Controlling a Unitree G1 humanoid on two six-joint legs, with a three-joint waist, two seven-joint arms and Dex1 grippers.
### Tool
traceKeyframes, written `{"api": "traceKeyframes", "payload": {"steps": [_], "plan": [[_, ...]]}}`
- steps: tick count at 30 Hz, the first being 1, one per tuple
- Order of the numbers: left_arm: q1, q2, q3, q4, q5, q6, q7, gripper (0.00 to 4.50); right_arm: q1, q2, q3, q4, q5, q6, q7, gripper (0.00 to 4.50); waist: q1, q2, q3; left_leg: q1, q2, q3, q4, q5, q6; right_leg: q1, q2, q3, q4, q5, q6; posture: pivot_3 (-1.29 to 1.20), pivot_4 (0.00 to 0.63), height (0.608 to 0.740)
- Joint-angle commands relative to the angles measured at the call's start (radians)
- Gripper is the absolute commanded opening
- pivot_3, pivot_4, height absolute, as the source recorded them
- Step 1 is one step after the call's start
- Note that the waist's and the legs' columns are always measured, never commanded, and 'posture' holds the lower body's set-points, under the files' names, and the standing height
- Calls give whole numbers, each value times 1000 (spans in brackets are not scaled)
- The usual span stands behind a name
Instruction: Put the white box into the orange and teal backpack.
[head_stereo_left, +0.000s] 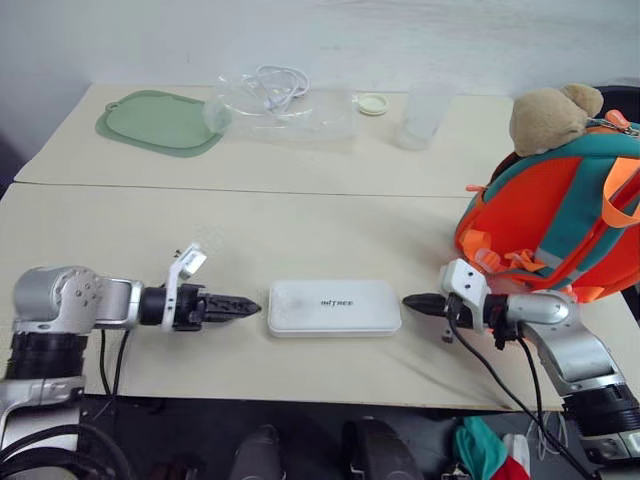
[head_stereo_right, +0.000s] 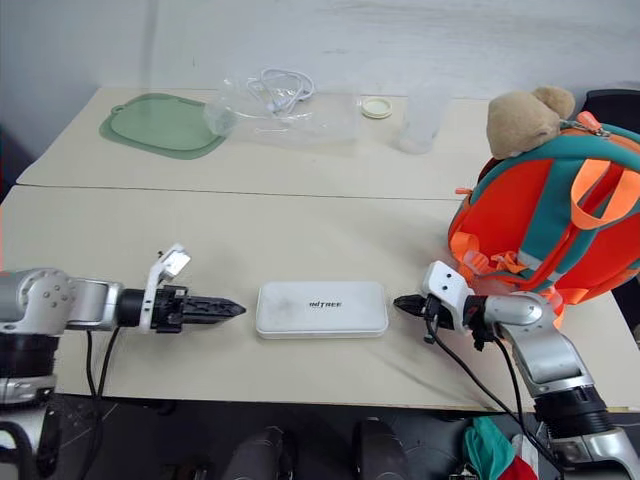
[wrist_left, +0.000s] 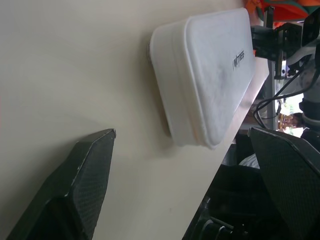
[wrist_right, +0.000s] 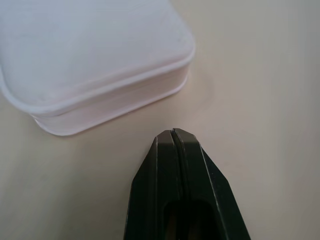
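Observation:
The white box (head_stereo_left: 334, 307) lies flat near the table's front edge, small dark lettering up. My left gripper (head_stereo_left: 252, 305) points at the box's left end from a short gap away. In the left wrist view its fingers (wrist_left: 80, 185) stand wide apart with nothing between them, and the box (wrist_left: 210, 75) lies ahead of them. My right gripper (head_stereo_left: 410, 301) is shut and empty, its tip (wrist_right: 172, 134) just off the box's right end without touching. The orange and teal backpack (head_stereo_left: 540, 220) stands at the right with a tan bear head (head_stereo_left: 550, 115) on top, behind my right arm.
A pale green mat (head_stereo_left: 160, 122) lies at the far left. Beside it is a clear plastic bag with white cable (head_stereo_left: 270, 100). A small round lid (head_stereo_left: 373, 104) and a clear cup (head_stereo_left: 420, 118) stand at the back. A seam (head_stereo_left: 250, 190) crosses the table.

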Motion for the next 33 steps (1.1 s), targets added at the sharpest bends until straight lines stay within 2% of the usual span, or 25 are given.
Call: {"api": "traceKeyframes", "payload": {"steps": [1,4,9,14,19,22,29,31,33], "plan": [[-19,13,-122,68,-211,9,134,4492,-10,6,5,-32,8,5,10,0,0,0,0,0,0,0,0,0,0,0,0,0,0,0,0,0,150,740],[-31,6,-161,105,-355,9,250,4492,-11,10,5,-39,8,11,6,0,0,0,0,0,0,0,0,0,0,0,-1,0,0,0,0,0,150,740],[-26,-89,-182,188,-580,9,491,4492,-6,44,8,-84,16,47,-27,0,3,0,0,0,-1,-1,1,0,0,1,-1,0,0,0,0,0,150,740],[-1,-200,-103,242,-689,-5,726,4492,9,82,28,-161,27,95,-49,0,8,0,0,0,-1,-2,3,0,0,1,-2,-1,0,0,0,0,150,740],[30,-230,-95,222,-812,-53,879,4492,25,92,44,-208,23,119,-58,0,10,0,0,0,-2,-2,3,0,0,2,-2,-1,0,0,0,0,150,740],[43,-224,-110,185,-869,-87,938,3905,30,90,41,-218,21,132,-67,0,11,0,0,1,-2,-2,4,0,-1,3,-2,-1,1,0,0,0,150,740],[73,-150,-117,130,-1017,-181,987,1765,51,54,-24,-237,43,146,-70,0,11,0,0,0,-1,-2,4,1,-1,2,-1,-1,0,0,0,0,150,740],[74,-136,-90,131,-1026,-196,960,1314,76,41,-71,-254,66,133,-67,0,11,0,0,0,-1,-2,4,1,-1,2,-1,-2,0,0,0,0,150,740],[83,-115,-69,115,-1026,-213,934,1189,116,31,-154,-288,119,145,-72,0,12,0,0,0,-1,-2,4,1,-1,2,-1,-1,0,0,0,0,150,740]]}}
